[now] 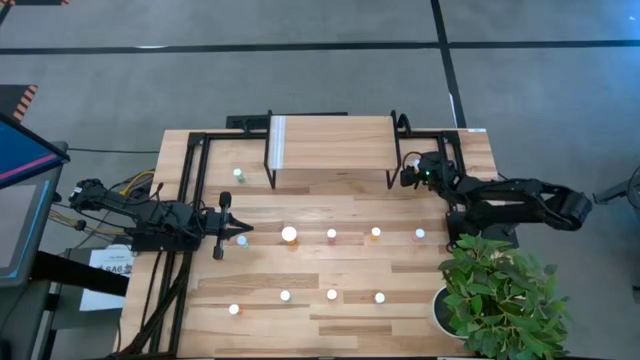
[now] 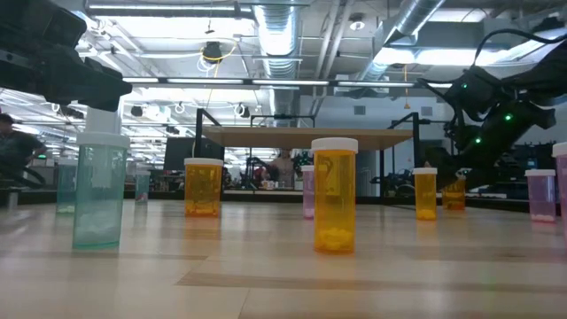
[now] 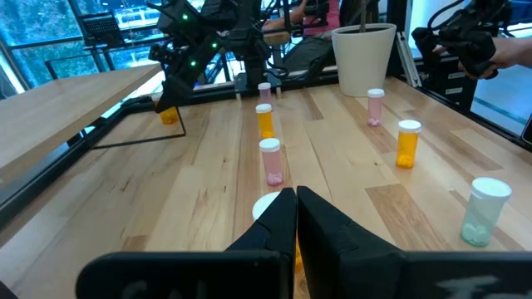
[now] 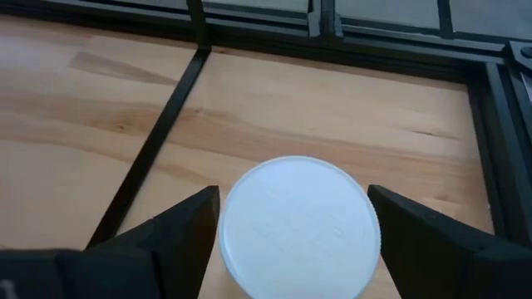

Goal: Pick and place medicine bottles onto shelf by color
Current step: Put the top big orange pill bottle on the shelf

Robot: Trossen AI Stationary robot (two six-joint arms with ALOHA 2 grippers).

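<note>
1. Medicine bottles [image 1: 331, 236] stand scattered in rows over the bench [image 1: 340, 320] in the high view; the shelf [image 1: 330, 142] is bare. The right hand [image 1: 408, 172] hangs beside the shelf's leg.
2. Low view: an orange bottle [image 2: 335, 197] stands nearest, upright.
3. Left wrist view: the left hand [image 3: 295, 218] waits, fingers together, holding nothing.
4. Right wrist view: fingers [image 4: 179, 228] apart, straddling a white cap [image 4: 299, 224], apparently poised to grasp; contact cannot be told.

White-capped orange bottle [image 2: 335, 197], pale green bottle [image 2: 98, 190] and pink bottle [image 2: 539, 195] on light-wood table [image 1: 340, 320].
</note>
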